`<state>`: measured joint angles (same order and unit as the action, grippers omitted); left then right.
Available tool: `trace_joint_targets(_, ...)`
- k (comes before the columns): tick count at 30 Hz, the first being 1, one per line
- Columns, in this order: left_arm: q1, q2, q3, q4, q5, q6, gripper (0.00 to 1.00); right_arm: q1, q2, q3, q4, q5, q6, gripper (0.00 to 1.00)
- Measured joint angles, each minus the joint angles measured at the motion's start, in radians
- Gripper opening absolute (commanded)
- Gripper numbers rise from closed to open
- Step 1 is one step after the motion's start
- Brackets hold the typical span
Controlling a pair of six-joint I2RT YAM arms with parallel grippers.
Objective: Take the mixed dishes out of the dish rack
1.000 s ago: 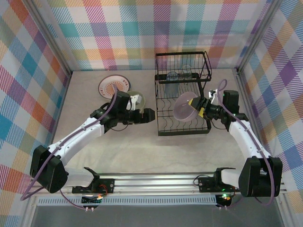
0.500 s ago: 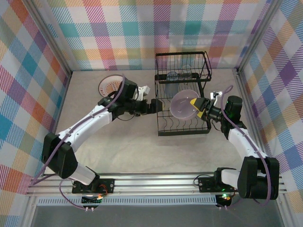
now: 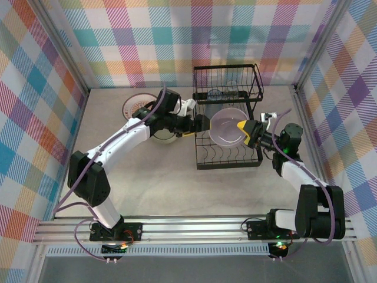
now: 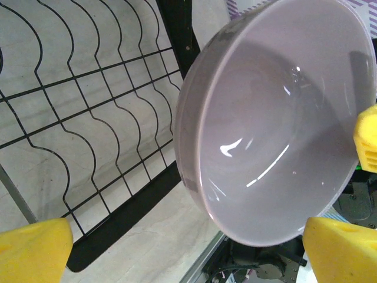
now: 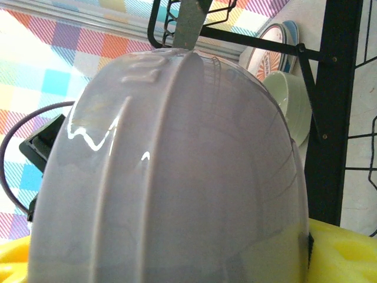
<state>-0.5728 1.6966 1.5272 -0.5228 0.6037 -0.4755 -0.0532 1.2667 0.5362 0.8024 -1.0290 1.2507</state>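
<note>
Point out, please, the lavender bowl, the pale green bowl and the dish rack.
lavender bowl point(image 3: 225, 126): top external view, its inner surface.
pale green bowl point(image 5: 290, 108): right wrist view, its outer wall.
dish rack point(image 4: 126, 216): left wrist view, its thick black bottom bar.

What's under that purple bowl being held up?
The rack's wire lower tray lies beneath the bowl, held by the right pincer. The patch straight below is hidden by it.

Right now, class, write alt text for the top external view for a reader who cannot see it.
The right tool holds a tilted lavender bowl above the black wire dish rack, while the left tool, open, reaches toward it from the left. A plate lies left of the rack.
</note>
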Motion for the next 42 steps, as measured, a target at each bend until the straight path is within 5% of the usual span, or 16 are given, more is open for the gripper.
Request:
trace_joint_targets(26,-0.058,0.181,0.225,-0.108,-0.026,0.038,0.44,0.000,-0.016,0.000,0.089,-0.035,0.067,0.00)
trace_joint_targets(36,-0.081,0.185,0.235,-0.107,-0.068,0.019,0.02,0.002,-0.016,-0.003,0.068,-0.039,0.048,0.00)
trace_joint_targets(42,-0.092,0.185,0.235,-0.112,-0.104,-0.007,0.00,0.001,-0.020,-0.004,0.037,-0.037,0.019,0.00)
